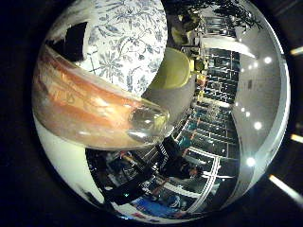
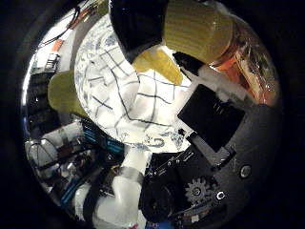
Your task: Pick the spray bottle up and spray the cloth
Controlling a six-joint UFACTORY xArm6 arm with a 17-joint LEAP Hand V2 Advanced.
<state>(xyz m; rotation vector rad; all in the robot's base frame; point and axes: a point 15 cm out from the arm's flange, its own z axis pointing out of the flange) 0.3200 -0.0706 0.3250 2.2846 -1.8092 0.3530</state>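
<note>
The spray bottle [image 1: 94, 113], clear with orange liquid, lies right against my palm and fills much of the little finger side view. Its ribbed yellow spray head [image 2: 195, 28] and yellow nozzle part [image 2: 159, 64] show in the thumb side view, held above the table. My hand [image 2: 214, 114] is shut on the bottle, with black and white fingers [image 2: 138, 24] curled around the head. Below the nozzle lies the cloth [image 2: 138, 102], white with dark check lines, crumpled on the table.
The round table [image 1: 128, 38] wears a white cloth with a blue floral print. A yellow-green chair [image 1: 173, 68] stands at its edge. Shelves and room clutter [image 1: 213, 94] lie beyond.
</note>
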